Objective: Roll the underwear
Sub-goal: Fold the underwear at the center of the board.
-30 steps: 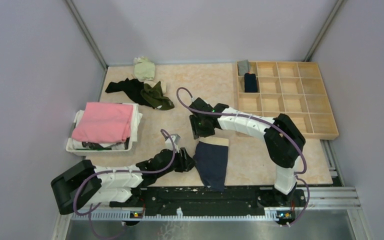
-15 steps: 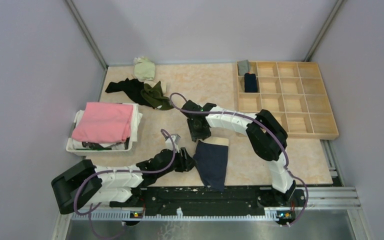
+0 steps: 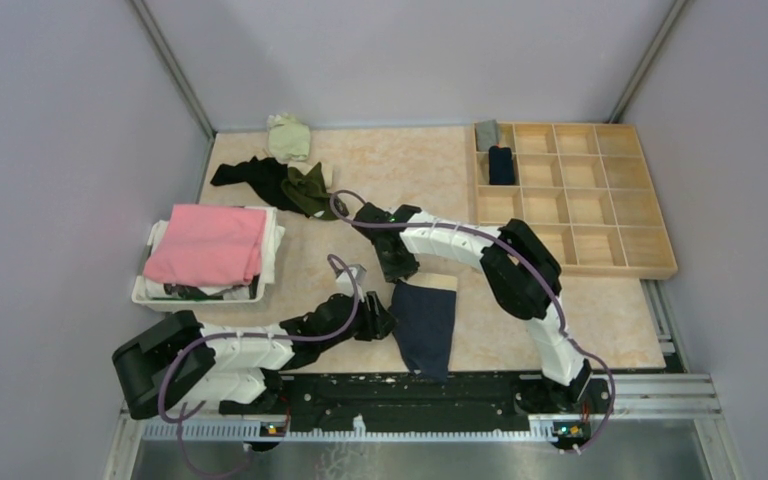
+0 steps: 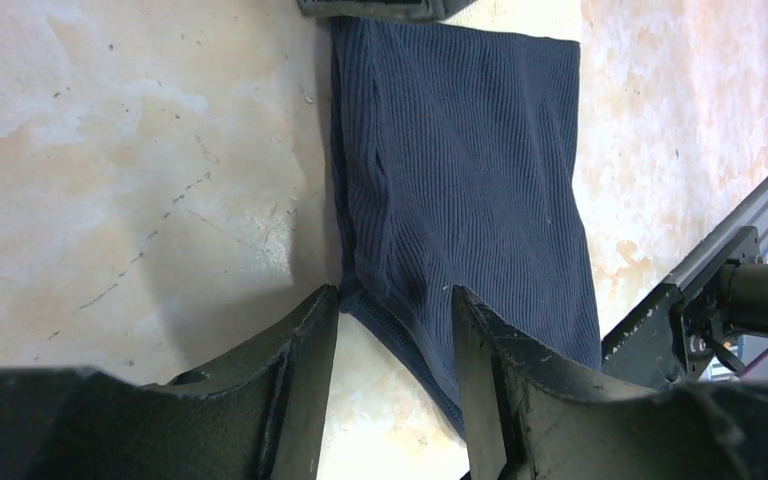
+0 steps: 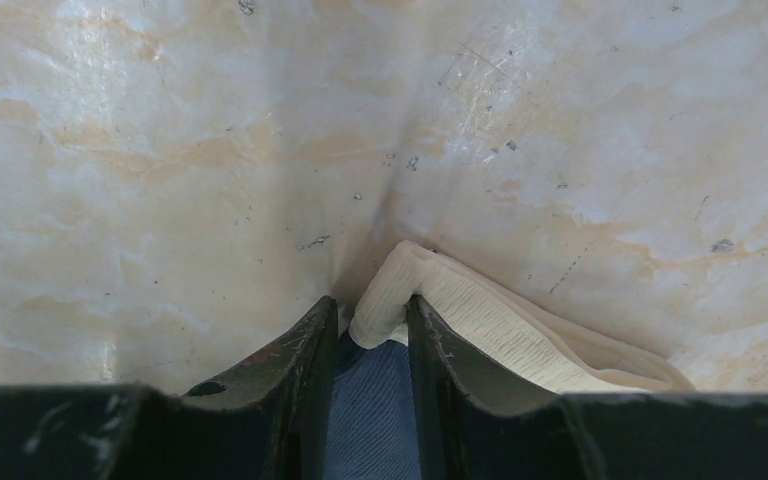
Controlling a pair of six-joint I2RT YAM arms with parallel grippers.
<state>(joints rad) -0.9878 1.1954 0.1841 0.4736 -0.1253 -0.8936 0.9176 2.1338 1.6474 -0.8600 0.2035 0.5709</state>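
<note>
Moved: the right arm has swung left onto the waistband corner, its jaws drawing in; the left arm has edged closer to the cloth.
Left gripper (image 4: 392,300): half wide, astride the near-left edge of the navy underwear (image 3: 423,325), holding nothing.
Underwear: flat on the table (image 3: 620,320), just beyond the arm bases, beige waistband (image 5: 500,330) at its far end.
Right gripper (image 5: 372,305): narrow around the waistband corner; we cannot tell whether it pinches yet.
Risk, far end: we judge a thin bite there may slip or catch one layer only, skewing the roll.
Risk, near end: a loose edge may drag and bunch.
</note>
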